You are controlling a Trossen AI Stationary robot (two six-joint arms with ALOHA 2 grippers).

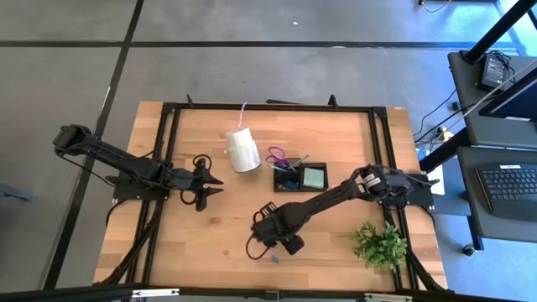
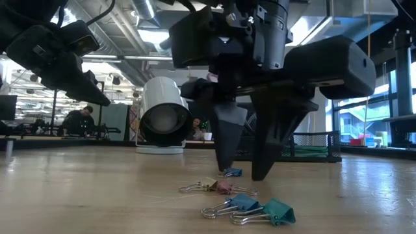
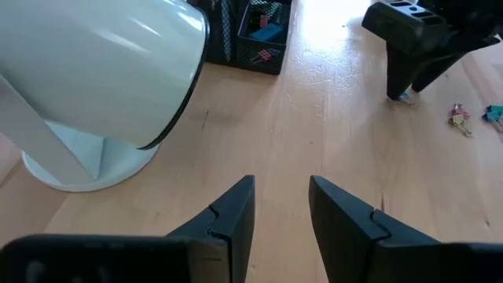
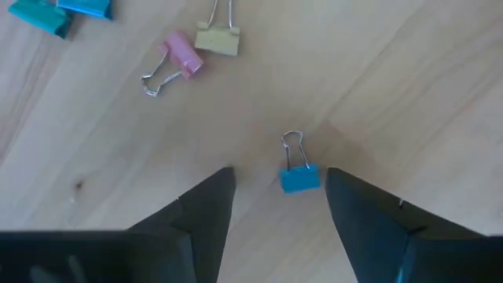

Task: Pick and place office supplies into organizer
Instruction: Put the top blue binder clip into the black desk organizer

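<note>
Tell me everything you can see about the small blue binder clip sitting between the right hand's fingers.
The small blue binder clip has a blue folded body, metal by its look, and a thin silver wire handle looped outward from it. It lies flat on the light wooden table, apart from the other clips. The right hand straddles it with open fingers; neither finger visibly touches it.

A white lamp with a cylindrical head stood on its round base on the wooden table [image 1: 210,243], with a thin pale cord running from it toward the table's far edge. A green leafy plant [image 1: 380,244] stood near the table's front right corner. Off the table's right side, a dark cart [image 1: 495,143] carried a keyboard [image 1: 510,186]. Far behind, a person [image 2: 79,121] sat at a desk.
</note>
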